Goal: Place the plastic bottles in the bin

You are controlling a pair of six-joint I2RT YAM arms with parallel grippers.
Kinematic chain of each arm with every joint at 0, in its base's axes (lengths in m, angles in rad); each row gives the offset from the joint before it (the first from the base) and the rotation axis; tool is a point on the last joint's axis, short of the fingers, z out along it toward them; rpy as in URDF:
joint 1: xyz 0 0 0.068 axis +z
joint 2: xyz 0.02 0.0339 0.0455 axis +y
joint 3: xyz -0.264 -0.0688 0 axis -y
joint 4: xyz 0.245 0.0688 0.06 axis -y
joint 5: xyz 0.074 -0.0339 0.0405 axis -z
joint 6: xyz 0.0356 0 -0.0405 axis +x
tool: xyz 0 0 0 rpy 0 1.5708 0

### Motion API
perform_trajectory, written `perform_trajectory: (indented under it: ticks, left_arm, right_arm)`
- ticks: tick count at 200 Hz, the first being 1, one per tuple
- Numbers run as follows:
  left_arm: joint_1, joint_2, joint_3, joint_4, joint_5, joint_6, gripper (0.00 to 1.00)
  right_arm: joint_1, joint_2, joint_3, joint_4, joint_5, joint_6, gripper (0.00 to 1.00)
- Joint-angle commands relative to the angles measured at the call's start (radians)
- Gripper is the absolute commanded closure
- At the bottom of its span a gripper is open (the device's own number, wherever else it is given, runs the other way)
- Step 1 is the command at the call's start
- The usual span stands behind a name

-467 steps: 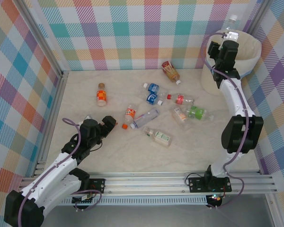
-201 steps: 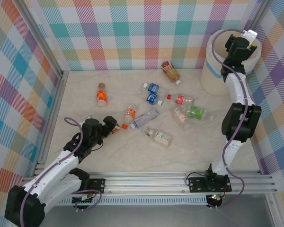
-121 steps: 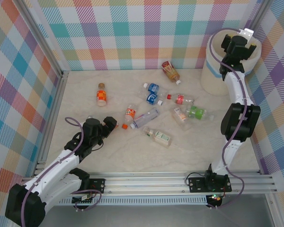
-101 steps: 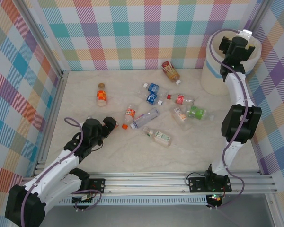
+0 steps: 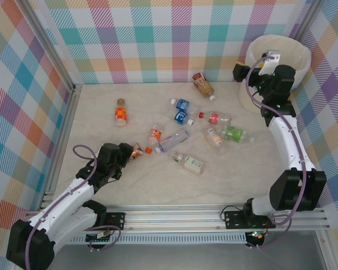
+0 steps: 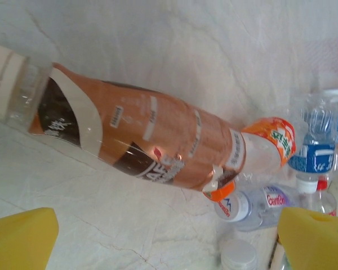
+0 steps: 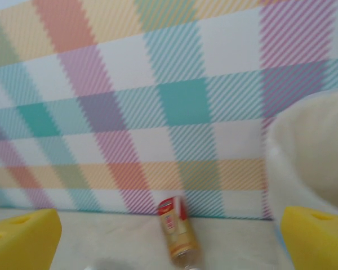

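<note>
Found the left tool (image 6: 169,241) wide open and gripping nothing, yellow fingertips (image 6: 19,236) low over the table (image 6: 174,39), a brown-labelled bottle (image 6: 146,140) lying just ahead of them, untouched. Saw the right tool (image 7: 169,239) equally wide and empty, raised just beside the bin (image 5: 298,56), facing the checked back wall (image 7: 158,101), a red-labelled bottle (image 7: 177,230) lying at the wall's foot. Counted the other plastic bottles (image 5: 183,104) scattered flat mid-table, some touching. Placed the bin in the far right corner. Noted bare table along the near rail (image 5: 180,214) and the left side, walls closing three sides.
</note>
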Motion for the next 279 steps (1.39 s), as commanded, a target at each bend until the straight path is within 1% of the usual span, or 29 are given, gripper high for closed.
perform_trajectory:
  ticks: [1,28,50,57,78,106,134,150,164,179,201,225,229,250,259,270,279]
  left_arm:
    - [0.017,0.003,0.006,-0.025,-0.064,-0.133,0.0]
    - [0.019,0.02,-0.001,-0.015,-0.105,-0.26,0.0]
    - [0.018,0.025,0.003,-0.01,-0.17,-0.31,0.0]
    - [0.018,0.023,-0.001,-0.007,-0.191,-0.367,0.0]
    - [0.018,0.007,-0.026,0.004,-0.252,-0.492,0.0]
    - [0.02,-0.01,-0.058,-0.024,-0.331,-0.654,0.0]
    - [0.04,0.005,-0.072,-0.045,-0.333,-0.735,0.0]
    - [0.061,0.026,-0.09,-0.013,-0.31,-0.754,0.0]
    - [0.095,0.058,-0.104,0.026,-0.248,-0.751,0.02]
    - [0.133,0.103,-0.099,0.03,-0.18,-0.739,0.04]
    - [0.17,0.163,-0.09,0.037,-0.133,-0.735,0.09]
    - [0.19,0.203,-0.095,0.056,-0.146,-0.724,0.16]
    - [0.194,0.208,-0.098,0.096,-0.147,-0.72,0.17]
    - [0.216,0.237,-0.114,0.136,-0.128,-0.715,0.23]
    - [0.223,0.251,-0.121,0.157,-0.117,-0.706,0.27]
    - [0.231,0.27,-0.122,0.181,-0.108,-0.692,0.35]
    - [0.237,0.29,-0.124,0.214,-0.101,-0.668,0.39]
  right_arm:
    - [0.055,-0.048,-0.055,0.004,-0.197,-0.016,0.0]
    - [0.131,-0.109,-0.114,-0.049,-0.219,-0.077,0.0]
    - [0.169,-0.157,-0.179,-0.052,-0.247,-0.077,0.0]
    - [0.178,-0.171,-0.198,-0.049,-0.248,-0.068,0.0]
    - [0.192,-0.201,-0.246,-0.043,-0.243,-0.014,0.0]
    - [0.209,-0.237,-0.297,-0.047,-0.237,0.022,0.0]
    - [0.215,-0.274,-0.32,-0.082,-0.221,0.017,0.0]
    - [0.215,-0.293,-0.328,-0.1,-0.214,0.008,0.0]
    - [0.216,-0.305,-0.331,-0.113,-0.214,0.001,0.0]
    - [0.215,-0.314,-0.333,-0.133,-0.211,-0.013,0.0]
    - [0.217,-0.325,-0.346,-0.144,-0.21,-0.028,0.0]
    - [0.217,-0.322,-0.347,-0.153,-0.218,-0.024,0.0]
    - [0.218,-0.32,-0.345,-0.154,-0.223,-0.015,0.0]
    - [0.219,-0.309,-0.343,-0.145,-0.27,0.032,0.0]
    - [0.222,-0.306,-0.345,-0.142,-0.274,0.047,0.0]
    - [0.225,-0.308,-0.349,-0.138,-0.266,0.055,0.0]
    - [0.227,-0.312,-0.354,-0.133,-0.258,0.06,0.0]
